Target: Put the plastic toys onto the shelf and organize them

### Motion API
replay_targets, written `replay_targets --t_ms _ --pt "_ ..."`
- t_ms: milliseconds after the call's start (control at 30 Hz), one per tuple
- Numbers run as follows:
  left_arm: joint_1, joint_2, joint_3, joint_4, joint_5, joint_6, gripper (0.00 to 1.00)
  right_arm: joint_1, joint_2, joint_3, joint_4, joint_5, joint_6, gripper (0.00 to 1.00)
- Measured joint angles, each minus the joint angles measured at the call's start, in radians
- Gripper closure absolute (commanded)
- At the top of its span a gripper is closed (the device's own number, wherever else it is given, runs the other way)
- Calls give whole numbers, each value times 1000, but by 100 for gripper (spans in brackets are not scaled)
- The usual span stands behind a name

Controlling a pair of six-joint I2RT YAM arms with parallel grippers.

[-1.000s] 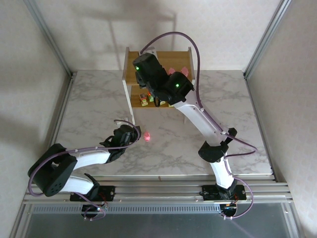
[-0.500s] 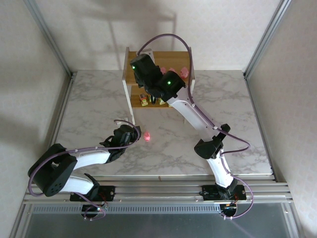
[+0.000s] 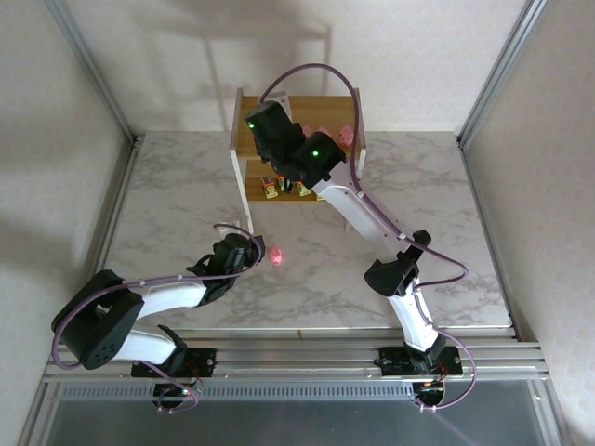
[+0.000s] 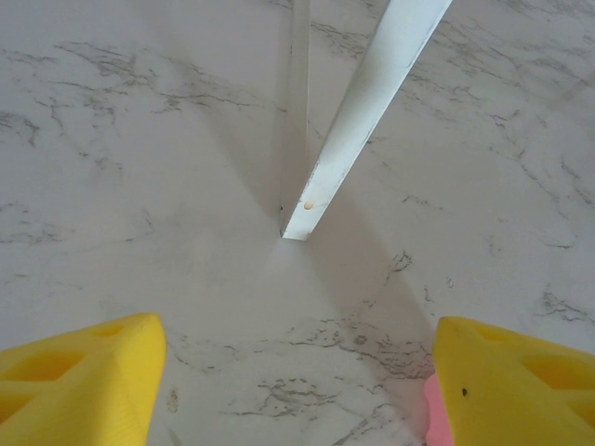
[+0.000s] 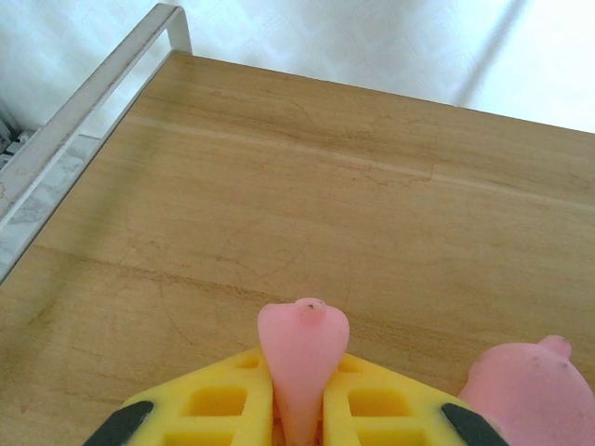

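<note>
step: translucent pink toy figure (image 5: 302,358) is being held clamped by right gripper (image 5: 299,409) over light-brown wooden shelf (image 5: 279,204)
next: lowering, then release, being required
left gripper (image 4: 293,381): apart

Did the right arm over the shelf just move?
Yes. The right gripper, holding a pink toy, shifted left over the shelf top, nearer its left edge.

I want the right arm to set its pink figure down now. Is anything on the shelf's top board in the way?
Nothing visible does: the top board is bare before the held pink figure in the right gripper. A second pink figure sits close beside it.
</note>
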Motion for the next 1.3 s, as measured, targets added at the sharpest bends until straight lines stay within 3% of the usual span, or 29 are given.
replay_targets --t_ms 767,1300 --pt "0 0 0 0 4 0 25 0 -57 -92 39 17 16 83" --pt "0 0 0 0 8 0 25 -2 -50 -72 12 16 15 68"
